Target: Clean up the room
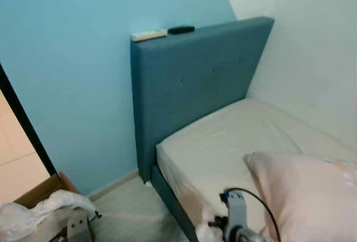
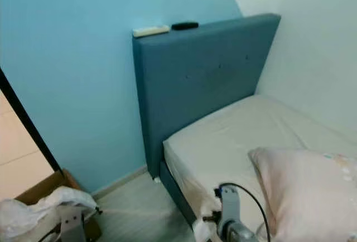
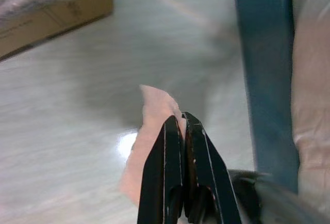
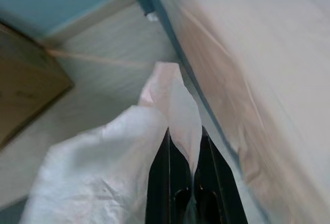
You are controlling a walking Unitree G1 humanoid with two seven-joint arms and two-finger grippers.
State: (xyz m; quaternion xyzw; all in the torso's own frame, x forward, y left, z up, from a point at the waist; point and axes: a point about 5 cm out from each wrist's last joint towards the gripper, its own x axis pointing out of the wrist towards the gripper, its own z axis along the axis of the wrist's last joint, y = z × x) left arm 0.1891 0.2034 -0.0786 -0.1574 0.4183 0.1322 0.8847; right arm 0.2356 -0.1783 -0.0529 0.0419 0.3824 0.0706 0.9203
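In the left wrist view my left gripper (image 3: pixel 178 123) is shut on a pale pink piece of cloth (image 3: pixel 149 131) that hangs over the pale floor beside the blue bed frame (image 3: pixel 265 69). My right gripper (image 4: pixel 183 133) is shut on a thin white and pink sheet (image 4: pixel 129 146), held above the floor next to the mattress edge. Whether both hold one item I cannot tell. In the eye views the right arm (image 1: pixel 235 219) rises at the bottom by the bed corner, and the left arm (image 1: pixel 78 225) stands near the box.
A bed with a blue headboard (image 1: pixel 189 80) and a sheet-covered mattress (image 1: pixel 240 136) stands against the blue wall. A pink pillow (image 1: pixel 307 192) lies on it. Two remotes (image 1: pixel 149 34) rest on the headboard. A cardboard box (image 1: pixel 47 189) with white plastic stands at the lower left.
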